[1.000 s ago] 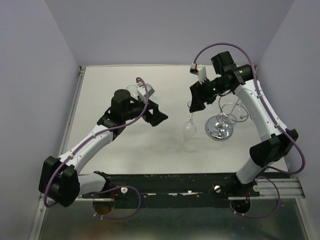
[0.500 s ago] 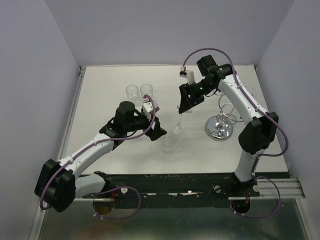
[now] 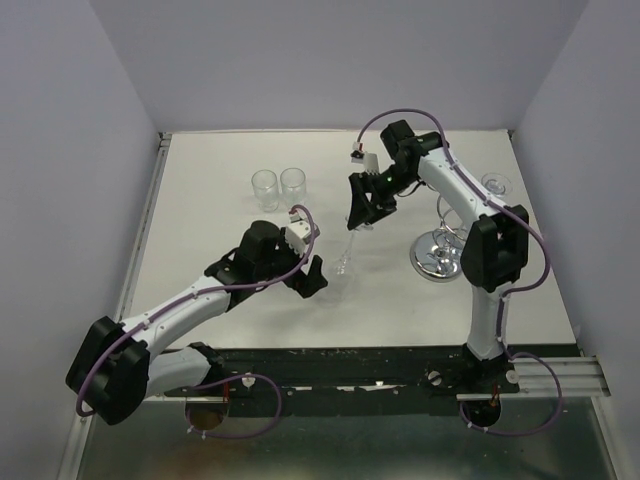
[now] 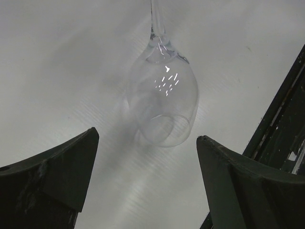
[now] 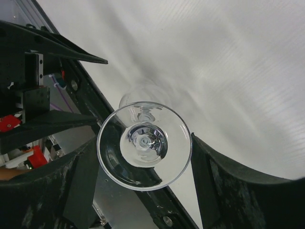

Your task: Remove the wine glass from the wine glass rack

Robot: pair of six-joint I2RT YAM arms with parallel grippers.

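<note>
Right gripper (image 3: 362,207) clamps an upside-down wine glass (image 3: 347,256) by its foot, apart from the wine glass rack (image 3: 441,251). Left gripper (image 3: 308,279), jaws wide, faces the bowl.

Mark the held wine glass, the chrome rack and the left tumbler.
Clear stemmed wine glass (image 4: 164,102): left wrist view, bowl.
Shiny chrome wire rack (image 3: 432,262): top external view, mirrored disc base.
Left clear glass tumbler (image 3: 265,188): top external view, body.
</note>
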